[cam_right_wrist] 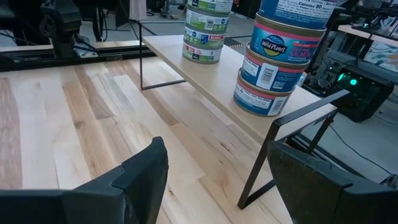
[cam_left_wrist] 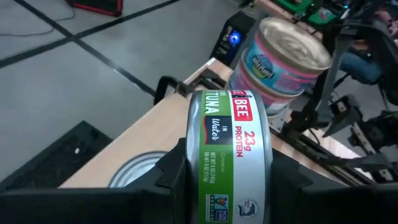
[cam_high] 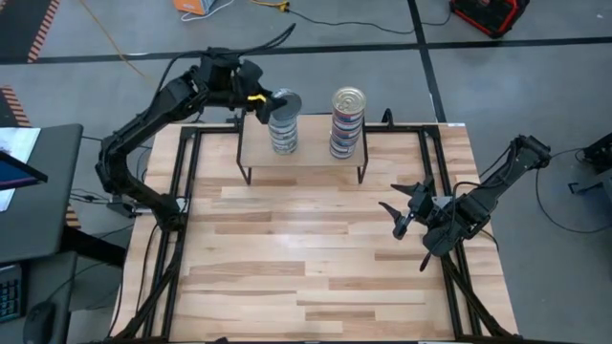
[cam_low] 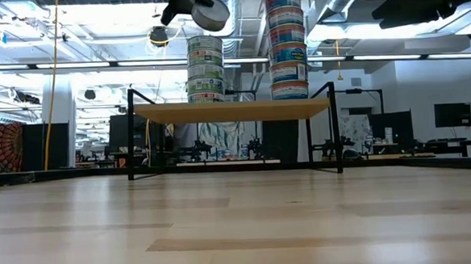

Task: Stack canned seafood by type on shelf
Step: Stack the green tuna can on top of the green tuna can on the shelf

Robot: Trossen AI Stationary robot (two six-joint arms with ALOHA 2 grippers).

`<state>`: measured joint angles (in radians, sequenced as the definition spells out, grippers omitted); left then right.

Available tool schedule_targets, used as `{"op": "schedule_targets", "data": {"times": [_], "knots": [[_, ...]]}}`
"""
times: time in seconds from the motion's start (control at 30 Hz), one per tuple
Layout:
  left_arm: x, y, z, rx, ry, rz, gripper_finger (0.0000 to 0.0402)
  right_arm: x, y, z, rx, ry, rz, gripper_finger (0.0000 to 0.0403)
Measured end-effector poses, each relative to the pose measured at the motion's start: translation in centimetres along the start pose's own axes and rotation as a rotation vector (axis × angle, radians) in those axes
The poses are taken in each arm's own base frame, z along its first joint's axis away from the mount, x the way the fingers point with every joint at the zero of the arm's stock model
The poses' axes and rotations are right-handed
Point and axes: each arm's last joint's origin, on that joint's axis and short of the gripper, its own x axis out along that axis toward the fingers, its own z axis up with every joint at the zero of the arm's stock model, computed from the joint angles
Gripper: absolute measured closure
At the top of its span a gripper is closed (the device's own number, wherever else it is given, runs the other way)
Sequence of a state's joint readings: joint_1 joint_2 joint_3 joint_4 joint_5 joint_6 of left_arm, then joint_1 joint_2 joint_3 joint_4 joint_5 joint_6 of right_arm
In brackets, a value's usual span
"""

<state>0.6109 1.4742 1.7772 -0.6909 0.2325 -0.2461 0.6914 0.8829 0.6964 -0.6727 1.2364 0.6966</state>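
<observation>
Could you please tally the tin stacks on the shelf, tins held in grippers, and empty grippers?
Tin stacks on the shelf: 2 (tuna stack, Wild Planet stack)
Tins held: 1 (tuna tin in the left gripper)
Empty grippers: 1 (right gripper, open)
Total: 4

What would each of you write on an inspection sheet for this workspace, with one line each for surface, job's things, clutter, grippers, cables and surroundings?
Surface: wooden table, bare in front of the shelf.
Job's things: two stacks of tins on the shelf, the green-labelled stack and the blue-and-pink stack; one more green-labelled tin held on edge above the first.
Clutter: nothing seen on the table.
Grippers: left gripper shut on the tin over the green-labelled stack; right gripper open, empty, above the table's right side.
Cables: black and yellow leads on the floor behind the table.
Surroundings: grey floor, red case, desk beside the table.
</observation>
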Motion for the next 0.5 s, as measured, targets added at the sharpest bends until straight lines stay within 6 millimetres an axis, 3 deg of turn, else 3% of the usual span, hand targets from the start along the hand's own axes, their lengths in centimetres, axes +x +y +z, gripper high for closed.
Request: {"op": "schedule_targets", "data": {"times": [0.17, 0.5], "knots": [[1.9, 0.8, -1.1, -0.063, 0.028, 0.005, 0.0270, 0.0, 0.0, 0.0, 0.005, -0.001, 0.001, 0.0101], [1.9, 1.3, -1.3, -0.097, 0.040, 0.011, 0.0269, 0.0, 0.0, 0.1, 0.009, -0.002, 0.002, 0.0101]]}}
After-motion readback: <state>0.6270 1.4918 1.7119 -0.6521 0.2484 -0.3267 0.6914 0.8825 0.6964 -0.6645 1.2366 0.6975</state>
